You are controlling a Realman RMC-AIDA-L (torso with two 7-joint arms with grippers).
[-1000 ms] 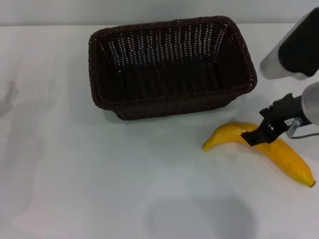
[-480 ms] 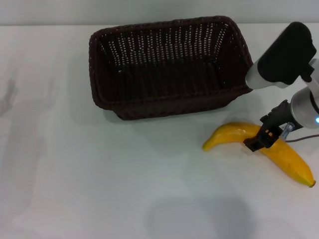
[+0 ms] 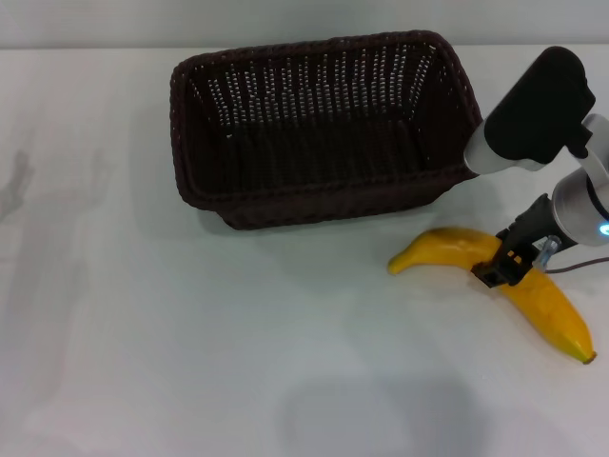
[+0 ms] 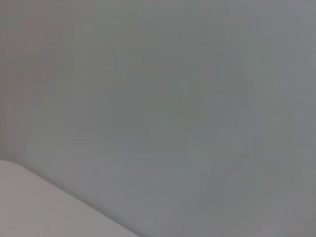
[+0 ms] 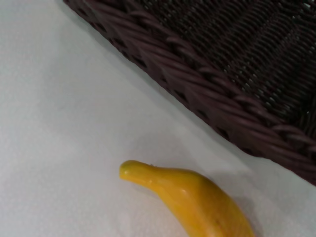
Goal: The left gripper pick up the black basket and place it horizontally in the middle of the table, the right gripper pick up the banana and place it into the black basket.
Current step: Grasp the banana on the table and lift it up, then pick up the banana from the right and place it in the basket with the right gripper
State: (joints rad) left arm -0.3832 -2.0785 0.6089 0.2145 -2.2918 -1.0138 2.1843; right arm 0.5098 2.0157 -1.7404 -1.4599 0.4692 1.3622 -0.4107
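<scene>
The basket (image 3: 324,129) stands upright on the white tabletop (image 3: 143,333), toward the far middle, with its long axis running left to right and its open top facing up. The banana (image 3: 495,286) lies flat on the tabletop just in front of the basket's right end, close to it but apart. Its long axis runs diagonally: the narrow stem end points left, toward the middle of the tabletop, and the small dark tip points to the near right. The curve bulges away from the robot.

The right gripper (image 3: 501,270) is down on the banana near its middle, its black fingers drawn in against the fruit from either side, so it has hold of the banana, which rests on the tabletop. In the right wrist view the stem end (image 5: 136,170) lies near the basket's braided rim (image 5: 207,89).

The left gripper is out of view; its wrist view shows only a plain grey surface.
</scene>
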